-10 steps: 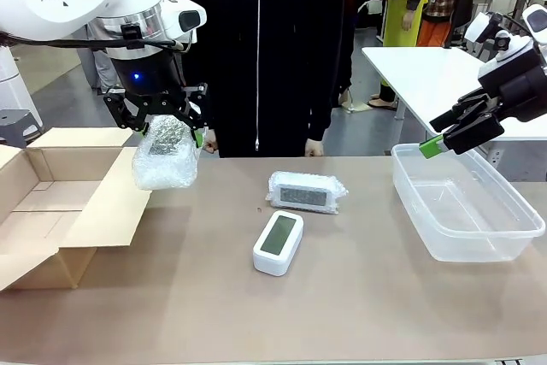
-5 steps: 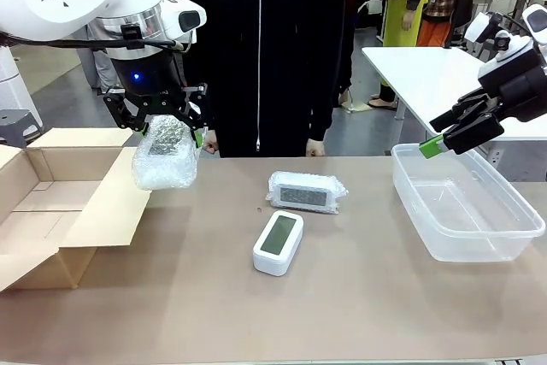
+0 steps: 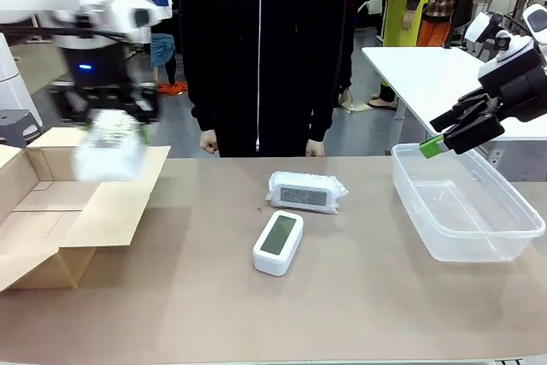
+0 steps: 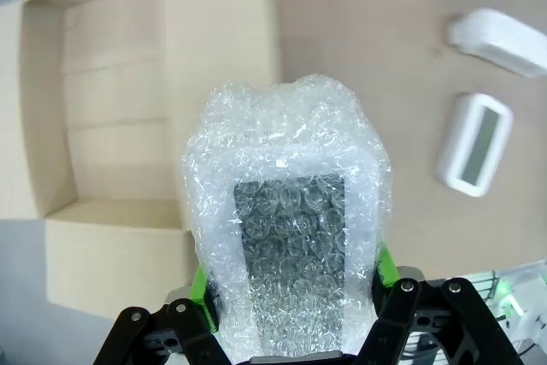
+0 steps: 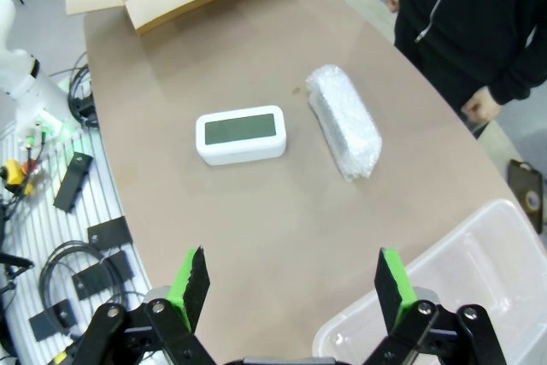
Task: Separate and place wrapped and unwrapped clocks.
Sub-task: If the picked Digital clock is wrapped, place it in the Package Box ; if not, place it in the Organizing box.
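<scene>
Lying nearest, the bare clock (image 3: pixel 278 243) is judged light, rigid and slippery, best gripped across its long sides. The tabletop wrapped clock (image 3: pixel 306 191) just beyond is cushioned. The held wrapped clock (image 4: pixel 286 211) is clamped by the left gripper (image 4: pixel 292 279) over the cardboard box (image 3: pixel 51 203). The right gripper (image 5: pixel 286 275) is spread apart near the clear tub (image 3: pixel 466 203).

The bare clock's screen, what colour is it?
Grey, in a white case; the bare clock shows best in the right wrist view.

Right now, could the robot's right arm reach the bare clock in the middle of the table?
Probably yes. The right gripper is open and empty by the tub, and only bare table lies between it and the bare clock.
</scene>
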`<state>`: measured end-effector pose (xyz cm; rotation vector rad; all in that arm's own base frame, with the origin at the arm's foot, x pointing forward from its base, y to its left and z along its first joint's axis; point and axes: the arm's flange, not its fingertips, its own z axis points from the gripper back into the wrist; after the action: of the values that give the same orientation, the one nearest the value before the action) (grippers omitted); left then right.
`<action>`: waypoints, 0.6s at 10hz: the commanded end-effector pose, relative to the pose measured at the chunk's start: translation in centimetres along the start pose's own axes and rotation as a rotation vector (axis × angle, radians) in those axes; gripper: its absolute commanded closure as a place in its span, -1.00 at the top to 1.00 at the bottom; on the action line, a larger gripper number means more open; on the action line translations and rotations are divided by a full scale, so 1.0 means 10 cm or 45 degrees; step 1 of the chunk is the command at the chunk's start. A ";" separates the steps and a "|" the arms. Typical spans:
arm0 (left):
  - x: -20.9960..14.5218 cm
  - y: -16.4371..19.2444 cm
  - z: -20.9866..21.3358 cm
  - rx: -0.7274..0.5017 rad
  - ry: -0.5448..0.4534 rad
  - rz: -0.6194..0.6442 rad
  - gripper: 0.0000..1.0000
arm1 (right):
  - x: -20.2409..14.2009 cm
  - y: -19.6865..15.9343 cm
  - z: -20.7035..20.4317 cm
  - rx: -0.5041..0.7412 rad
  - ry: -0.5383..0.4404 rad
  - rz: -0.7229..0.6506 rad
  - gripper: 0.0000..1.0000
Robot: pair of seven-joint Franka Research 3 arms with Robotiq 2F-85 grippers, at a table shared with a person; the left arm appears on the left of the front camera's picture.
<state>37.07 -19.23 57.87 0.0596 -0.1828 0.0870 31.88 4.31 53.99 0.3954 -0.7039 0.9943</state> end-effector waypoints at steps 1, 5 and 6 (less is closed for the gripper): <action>0.32 0.86 -0.22 0.016 0.073 0.078 0.59 | 0.00 -0.03 -0.03 0.029 -0.027 0.010 1.00; 0.89 1.49 -1.15 -0.053 0.014 -0.032 0.59 | 0.00 -0.03 -0.03 0.029 -0.027 0.010 1.00; 1.02 1.49 -1.33 -0.030 -0.014 -0.039 0.59 | 0.00 -0.03 -0.03 0.029 -0.027 0.010 1.00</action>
<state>46.37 -1.92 48.28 0.0491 -0.1714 0.1032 31.88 4.25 53.99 0.3940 -0.7035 0.9928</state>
